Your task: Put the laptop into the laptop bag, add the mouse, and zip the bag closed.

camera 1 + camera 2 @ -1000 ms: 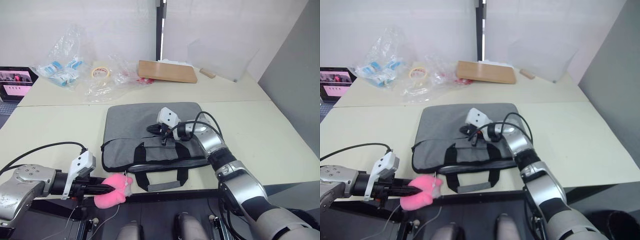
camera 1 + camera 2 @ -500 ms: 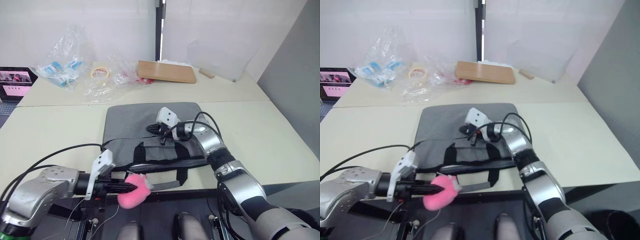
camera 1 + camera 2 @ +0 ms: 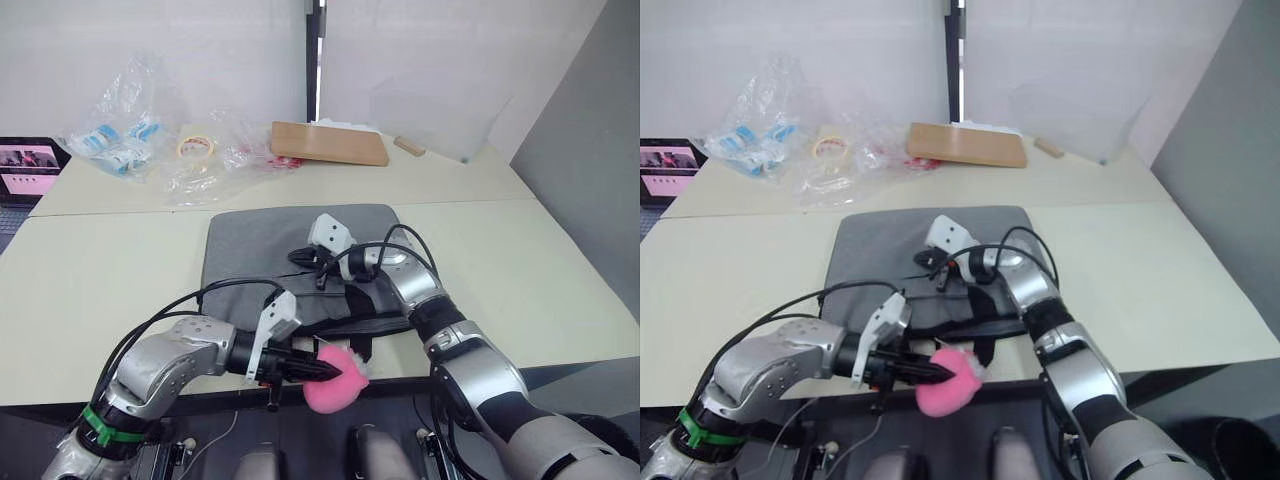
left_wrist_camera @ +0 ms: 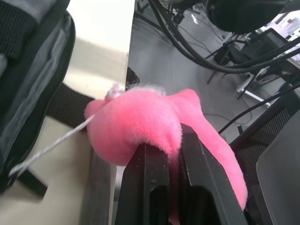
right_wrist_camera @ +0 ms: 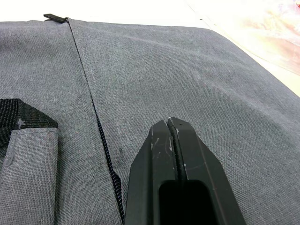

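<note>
- The flat grey fabric laptop bag (image 3: 300, 255) with black strap handles lies on the pale table (image 3: 90, 290).
- The left gripper (image 3: 330, 372) is pinched tight on a pink fluffy ball (image 3: 335, 385). A second ago the ball was just in front of the bag's left corner. Now it hangs just past the table edge, right in front of the bag's handles.
- The right gripper (image 3: 300, 258) rests on top of the bag, its fingers pressed together with nothing between them. It has not moved.
- The bag looks full and flat, so the laptop is likely inside.
- The zip is already being pulled.
</note>
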Robot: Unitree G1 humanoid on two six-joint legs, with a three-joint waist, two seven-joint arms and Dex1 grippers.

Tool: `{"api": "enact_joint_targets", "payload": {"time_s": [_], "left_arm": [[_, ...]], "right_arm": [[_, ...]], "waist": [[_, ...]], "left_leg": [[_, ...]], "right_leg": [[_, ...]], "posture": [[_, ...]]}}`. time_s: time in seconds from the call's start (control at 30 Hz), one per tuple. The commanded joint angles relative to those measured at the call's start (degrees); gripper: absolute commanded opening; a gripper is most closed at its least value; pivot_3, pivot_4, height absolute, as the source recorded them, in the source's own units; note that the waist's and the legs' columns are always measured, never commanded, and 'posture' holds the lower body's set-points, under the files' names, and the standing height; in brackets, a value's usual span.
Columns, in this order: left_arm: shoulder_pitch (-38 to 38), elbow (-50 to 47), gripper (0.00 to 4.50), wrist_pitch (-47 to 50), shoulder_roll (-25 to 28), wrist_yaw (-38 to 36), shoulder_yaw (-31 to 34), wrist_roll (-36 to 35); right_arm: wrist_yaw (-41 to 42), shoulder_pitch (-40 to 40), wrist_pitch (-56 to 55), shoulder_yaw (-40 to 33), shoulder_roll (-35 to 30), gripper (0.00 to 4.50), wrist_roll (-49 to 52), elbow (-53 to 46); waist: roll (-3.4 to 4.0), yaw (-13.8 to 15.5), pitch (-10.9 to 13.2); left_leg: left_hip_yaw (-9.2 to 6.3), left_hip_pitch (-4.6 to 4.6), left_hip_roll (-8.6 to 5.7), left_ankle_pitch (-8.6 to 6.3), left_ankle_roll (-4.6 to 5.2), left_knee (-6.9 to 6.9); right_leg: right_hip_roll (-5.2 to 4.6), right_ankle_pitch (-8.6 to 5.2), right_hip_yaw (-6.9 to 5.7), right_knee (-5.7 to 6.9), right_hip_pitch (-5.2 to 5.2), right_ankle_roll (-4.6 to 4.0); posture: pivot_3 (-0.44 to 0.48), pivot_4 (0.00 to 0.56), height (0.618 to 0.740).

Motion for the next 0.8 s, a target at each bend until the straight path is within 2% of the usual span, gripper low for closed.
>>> {"api": "enact_joint_targets", "payload": {"time_s": [0.03, 0.33, 0.43, 0.57, 0.73, 0.77, 0.8], "left_arm": [[-2.6, -0.8, 0.04, -0.6, -2.9, -1.2, -3.2, -0.7], [-1.3, -0.2, 0.04, -1.3, -1.6, -2.0, -1.4, -0.8], [1.7, -1.3, 1.00, -0.9, 0.9, -1.3, 3.5, -2.3], [9.2, -5.2, 2.34, -0.6, 7.3, -1.8, 12.1, -5.2], [19.0, -8.5, 4.00, -1.2, 14.6, -3.7, 25.1, -9.0], [20.7, -8.5, 4.31, -1.6, 15.8, -4.3, 27.8, -9.2], [22.2, -8.3, 4.41, -1.9, 16.8, -4.8, 30.2, -9.4]], "right_arm": [[-0.9, 3.5, 2.4, 2.6, 0.6, 0.00, -3.0, 5.2], [-0.6, 3.2, 2.6, 2.4, 0.1, 0.00, -2.8, 5.4], [-0.5, 3.1, 2.6, 2.3, 0.2, 0.00, -2.7, 5.4], [-0.5, 2.5, 2.4, 2.0, 0.3, 0.00, -2.6, 5.9], [-0.5, 2.0, 1.9, 1.5, 0.3, 0.00, -2.2, 6.3], [-0.5, 1.8, 1.8, 1.2, 0.3, 0.00, -1.9, 6.3], [-0.4, 1.6, 1.7, 0.8, 0.3, 0.00, -1.6, 6.1]], "waist": [[0.02, 0.0, 0.0], [0.02, 0.0, 0.0], [0.04, -0.1, 0.0], [0.09, -0.2, 0.0], [0.32, -0.1, 0.2], [0.38, -0.1, 0.2], [0.36, -0.1, 0.2]], "left_leg": [[0.00, 0.01, -0.01, 0.00, 0.00, 0.00], [0.01, 0.01, 0.00, 0.00, 0.00, 0.00], [0.01, 0.00, 0.03, 0.00, 0.00, 0.00], [-0.01, 0.02, 0.10, 0.00, 0.00, -0.12], [-0.02, 0.18, 0.12, 0.00, 0.00, -0.28], [-0.02, 0.21, 0.11, 0.00, 0.00, -0.30], [-0.02, 0.23, 0.12, 0.00, 0.00, -0.31]], "right_leg": [[-0.01, 0.00, 0.01, 0.01, 0.01, 0.00], [0.01, -0.01, 0.03, 0.00, 0.00, -0.01], [0.04, -0.02, 0.02, 0.02, -0.05, -0.03], [0.04, -0.07, 0.03, 0.04, -0.12, -0.12], [0.00, -0.13, 0.04, 0.02, -0.07, -0.20], [0.00, -0.14, 0.03, 0.01, -0.05, -0.22], [0.01, -0.17, 0.02, 0.02, -0.06, -0.24]], "posture": [[0.000, 0.150, 0.740], [0.000, 0.150, 0.740], [0.000, 0.150, 0.740], [0.000, 0.150, 0.740], [0.000, 0.150, 0.740], [0.000, 0.150, 0.740], [0.000, 0.150, 0.740]]}}
